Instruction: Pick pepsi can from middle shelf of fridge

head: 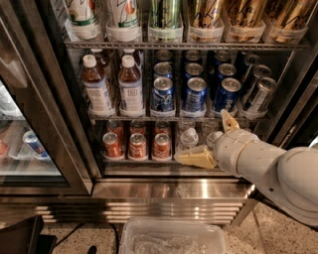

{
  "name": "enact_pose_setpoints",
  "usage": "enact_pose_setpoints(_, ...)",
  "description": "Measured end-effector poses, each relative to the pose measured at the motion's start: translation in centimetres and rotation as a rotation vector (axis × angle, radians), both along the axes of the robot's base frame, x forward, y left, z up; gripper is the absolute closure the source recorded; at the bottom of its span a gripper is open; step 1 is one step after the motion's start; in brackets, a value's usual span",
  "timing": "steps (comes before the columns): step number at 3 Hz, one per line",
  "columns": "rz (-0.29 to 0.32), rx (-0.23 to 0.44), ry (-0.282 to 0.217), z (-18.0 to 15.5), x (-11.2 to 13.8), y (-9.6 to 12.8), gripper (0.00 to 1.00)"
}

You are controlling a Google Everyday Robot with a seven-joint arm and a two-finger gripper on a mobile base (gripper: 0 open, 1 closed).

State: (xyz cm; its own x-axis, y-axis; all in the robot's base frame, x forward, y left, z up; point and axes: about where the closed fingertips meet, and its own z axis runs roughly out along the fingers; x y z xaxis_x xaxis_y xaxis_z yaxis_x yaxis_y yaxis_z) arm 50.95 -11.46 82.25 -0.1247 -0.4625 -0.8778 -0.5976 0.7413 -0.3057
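1. Camera view looks into the fridge [169,189]. The gripper [202,136] hangs in front of the lowest rack, just below the middle shelf [144,118], on a white arm [268,166] that reaches in from the right.
2. Its fingers [196,158] are spread wide and grasp nothing. One points up toward the shelf edge, and the other points left across the water bottles [189,139].
3. Blue cans stand upright in three lanes on the middle shelf. The pepsi can [226,93] at the front of the right lane is nearest, just above the upper finger and untouched.
4. The step in hand looks like the approach. The gripper probably needs to rise to can height and turn so one finger passes each side of the body. It should then go straight in along the lane and close around the middle of the can, below the rim.
5. Clearance looks tight. The slim silver-black cans [261,94] lean just beside it on the right, and another blue can [195,94] stands just to the left. A skewed entry could knock either one.
6. The rack of tall cans [166,15] sits close overhead, so the can should probably be drawn outward with only a slight lift over the tray lip.
7. The shelf is thin wire with clear lane trays, so a nudged can may slide back.
8. Brown drink bottles [97,89] share the shelf on the left, and red cans [137,145] sit below.
9. A steel grille [149,211] runs along the base above a speckled floor [288,228], with a clear plastic bin [174,238] in front.
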Motion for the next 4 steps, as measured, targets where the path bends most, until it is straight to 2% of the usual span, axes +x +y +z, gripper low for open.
enact_pose_setpoints(1, -0.019, 0.015, -0.045, 0.8, 0.8, 1.2, 0.00)
enact_pose_setpoints(2, -0.018, 0.015, -0.045, 0.9, 0.8, 1.3, 0.00)
enact_pose_setpoints(3, -0.061, 0.019, -0.051, 0.4, 0.8, 1.3, 0.00)
enact_pose_setpoints(4, -0.113, 0.012, -0.082, -0.1, 1.9, 1.0, 0.04)
